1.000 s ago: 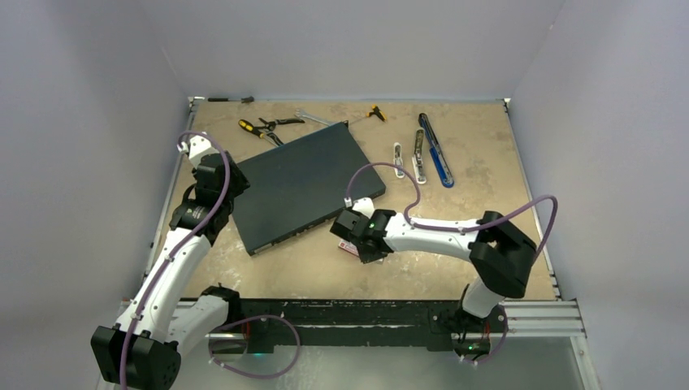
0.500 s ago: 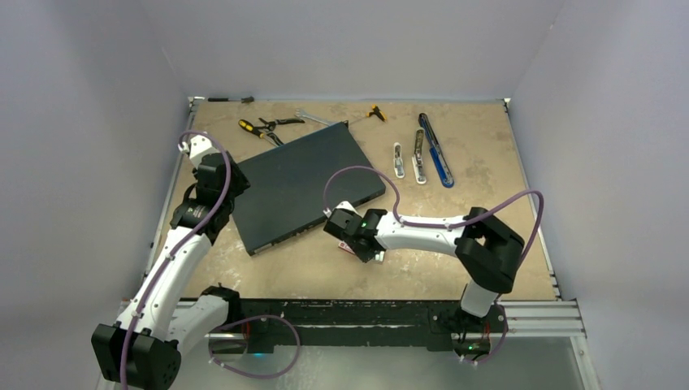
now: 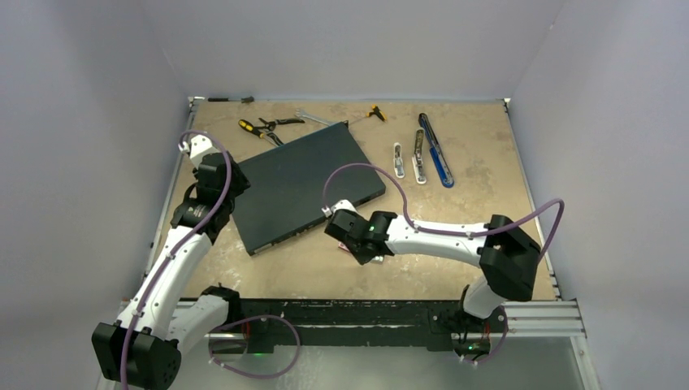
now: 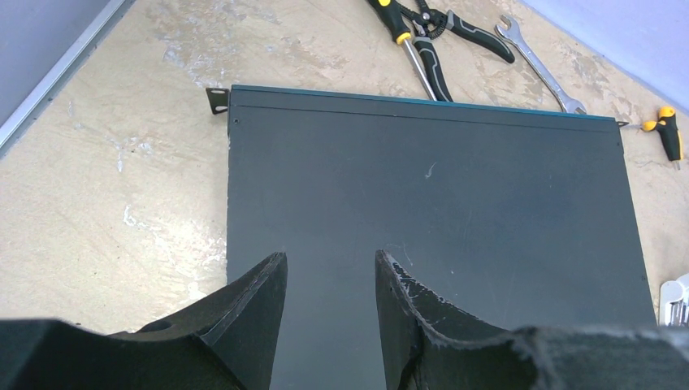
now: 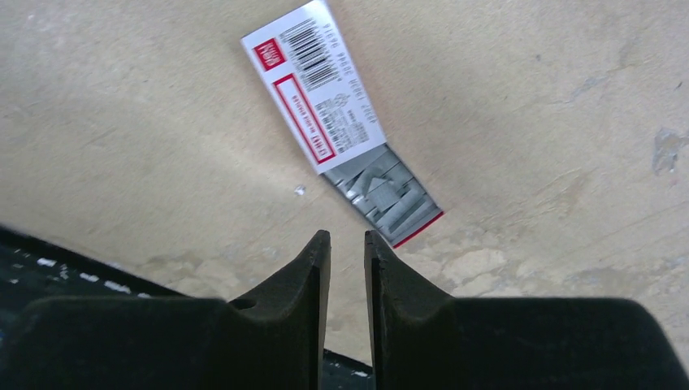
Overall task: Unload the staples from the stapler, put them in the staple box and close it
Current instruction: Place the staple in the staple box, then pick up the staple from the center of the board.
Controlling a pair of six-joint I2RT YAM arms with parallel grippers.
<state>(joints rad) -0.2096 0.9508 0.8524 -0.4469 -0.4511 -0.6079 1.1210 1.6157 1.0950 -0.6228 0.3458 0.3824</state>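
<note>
The stapler (image 3: 435,150), blue and black, lies at the far right of the table with two silvery parts (image 3: 418,157) beside it. A small red-and-white box (image 5: 313,89) lies flat on the table, and grey staples (image 5: 388,197) show in its slid-out end. My right gripper (image 5: 347,236) hovers just short of that end, open by a narrow gap with nothing between the fingers. In the top view the right gripper (image 3: 363,246) covers most of the box. My left gripper (image 4: 331,258) hangs open and empty over a dark flat metal case (image 4: 422,195).
The dark case (image 3: 302,183) takes up the table's middle left. Yellow-handled pliers (image 3: 258,127), a wrench (image 3: 313,119) and a small yellow screwdriver (image 3: 375,111) lie along the far edge. Grey walls enclose the table on three sides.
The right gripper shifted slightly left and back over the box while its elbow swung out to the right. The left arm has not moved.
</note>
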